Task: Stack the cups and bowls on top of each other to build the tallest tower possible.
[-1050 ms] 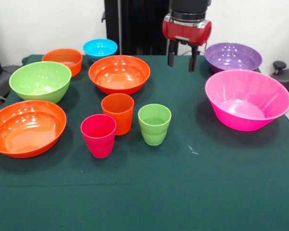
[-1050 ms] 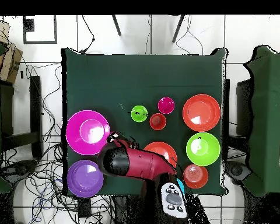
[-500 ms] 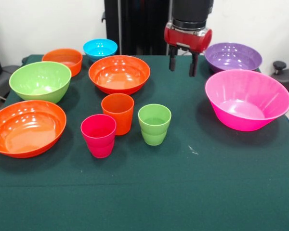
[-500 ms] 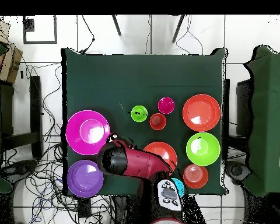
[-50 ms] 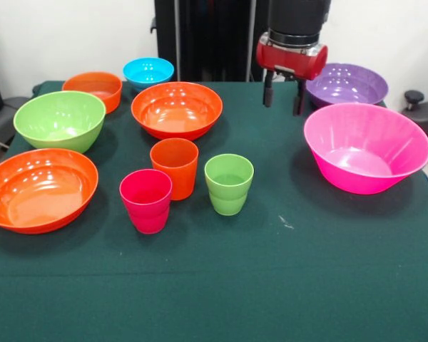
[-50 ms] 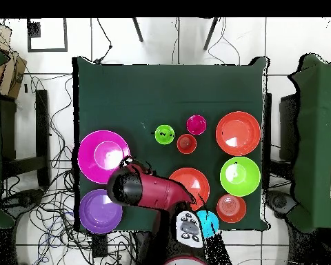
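End effector (image 5: 284, 95) open and empty, fingers apart, above counter (image 5: 271, 285), just beside purple bowl (image 5: 346, 84) and large pink bowl (image 5: 367, 147)

The gripper (image 5: 284, 96) hangs from a black wrist and a red housing, pointing straight down, its two dark fingers (image 5: 268, 91) parted with a clear gap between them and nothing held there. Both fingertips hover in the air, well above the table (image 5: 285, 271). From overhead, the red and black arm (image 6: 149, 191) reaches across in a thick red link ending in a black round cap directly above the fingers, so the fingers themselves are hidden in that view.
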`<state>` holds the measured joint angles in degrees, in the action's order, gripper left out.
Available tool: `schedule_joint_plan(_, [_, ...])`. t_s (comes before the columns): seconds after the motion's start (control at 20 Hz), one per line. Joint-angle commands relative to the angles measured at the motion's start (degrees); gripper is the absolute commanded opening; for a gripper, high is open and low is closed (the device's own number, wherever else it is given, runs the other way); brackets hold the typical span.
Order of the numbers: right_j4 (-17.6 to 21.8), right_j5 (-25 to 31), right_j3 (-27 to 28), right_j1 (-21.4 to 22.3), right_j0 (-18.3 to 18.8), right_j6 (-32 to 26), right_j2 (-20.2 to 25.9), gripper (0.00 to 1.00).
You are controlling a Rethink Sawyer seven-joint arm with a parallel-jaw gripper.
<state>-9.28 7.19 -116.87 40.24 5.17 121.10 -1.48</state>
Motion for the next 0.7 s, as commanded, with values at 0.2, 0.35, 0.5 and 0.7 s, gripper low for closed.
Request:
schedule_joint_plan(0.2, [-4.82, -2.21, 5.42, -3.18, -1.43, 10.75, 3.42, 1.00])
schedule_joint_plan(0.35, [-5.80, -2.22, 5.77, -3.49, -2.18, 11.02, 2.92, 1.00])
schedule_joint_plan(0.5, [-6.79, -1.84, 6.00, -3.52, -2.75, 11.18, 2.61, 1.00])
schedule_joint_plan(0.7, [-8.30, -0.97, 6.20, -3.16, -3.90, 11.38, 1.97, 1.00])
